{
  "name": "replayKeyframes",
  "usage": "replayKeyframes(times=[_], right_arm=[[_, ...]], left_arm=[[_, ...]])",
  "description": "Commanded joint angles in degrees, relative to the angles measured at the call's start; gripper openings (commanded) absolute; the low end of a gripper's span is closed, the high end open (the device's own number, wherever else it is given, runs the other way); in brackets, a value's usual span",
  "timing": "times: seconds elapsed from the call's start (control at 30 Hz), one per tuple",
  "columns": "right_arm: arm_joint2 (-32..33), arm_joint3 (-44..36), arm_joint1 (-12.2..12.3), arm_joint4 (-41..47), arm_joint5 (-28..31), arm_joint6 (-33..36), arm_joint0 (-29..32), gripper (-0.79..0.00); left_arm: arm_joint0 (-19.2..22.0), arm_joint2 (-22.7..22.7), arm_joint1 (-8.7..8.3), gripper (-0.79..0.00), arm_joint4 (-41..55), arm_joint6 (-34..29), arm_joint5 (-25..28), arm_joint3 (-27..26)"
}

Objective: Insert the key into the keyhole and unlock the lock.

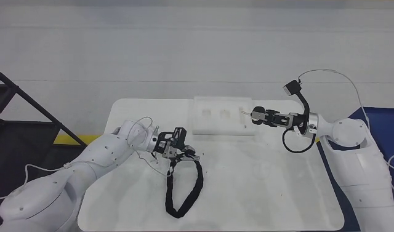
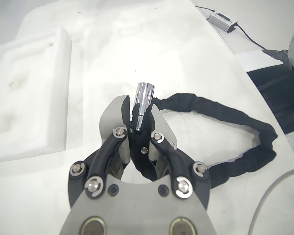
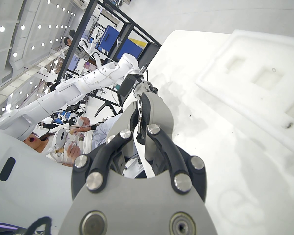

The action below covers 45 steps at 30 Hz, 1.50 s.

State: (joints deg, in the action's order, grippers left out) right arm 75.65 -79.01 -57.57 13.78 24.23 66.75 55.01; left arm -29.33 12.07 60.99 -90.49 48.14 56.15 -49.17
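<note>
Your left gripper (image 2: 139,110) pinches the lock (image 2: 144,94) by its metal barrel at the near left of the table (image 1: 277,189), and your right gripper (image 1: 253,114) pinches what looks like the key (image 1: 246,113) well apart by the foam block (image 1: 212,126), so inserting and turning are not yet done.

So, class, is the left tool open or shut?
Shut: the left tool clamps the lock's chrome cylinder between its fingers; the chain trails onto the table.

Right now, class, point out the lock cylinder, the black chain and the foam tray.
lock cylinder (image 2: 144,99), left wrist view, chrome barrel.
black chain (image 2: 265,140), left wrist view, far bend of sleeve.
foam tray (image 1: 225,129), top view, near rim.
</note>
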Motion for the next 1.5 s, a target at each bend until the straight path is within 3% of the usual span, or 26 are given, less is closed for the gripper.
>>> replayKeyframes(times=[0.0,0.13,0.57,0.87,1.27,1.47], right_arm=[[0.0,0.0,0.0,0.0,0.0,0.0,0.0,-0.785],[-0.8,-1.4,0.0,-1.4,-1.3,-0.5,0.8,-0.785],[0.1,-12.2,1.6,-3.5,-13.2,9.5,1.1,-0.785],[1.5,-15.2,2.2,0.9,-15.8,13.2,1.1,-0.785],[1.4,-15.4,2.2,0.7,-15.9,12.5,1.5,-0.785],[0.6,-17.7,2.6,-0.5,-17.8,13.6,2.2,-0.785]], left_arm=[[-0.2,0.5,-0.79,-0.785,1.0,0.6,-0.6,-1.4],[-0.8,1.5,-2.27,-0.785,3.1,2.4,-2.4,-4.3],[-1.4,3.8,-5.58,-0.785,11.1,9.5,-9.5,-13.7],[-0.7,1.8,-4.95,-0.785,17.6,14.8,-14.7,-16.3],[-0.2,1.2,-4.69,-0.785,18.3,14.6,-14.6,-16.3],[-3.4,3.2,-4.69,-0.785,18.8,11.7,-17.6,-17.4]])
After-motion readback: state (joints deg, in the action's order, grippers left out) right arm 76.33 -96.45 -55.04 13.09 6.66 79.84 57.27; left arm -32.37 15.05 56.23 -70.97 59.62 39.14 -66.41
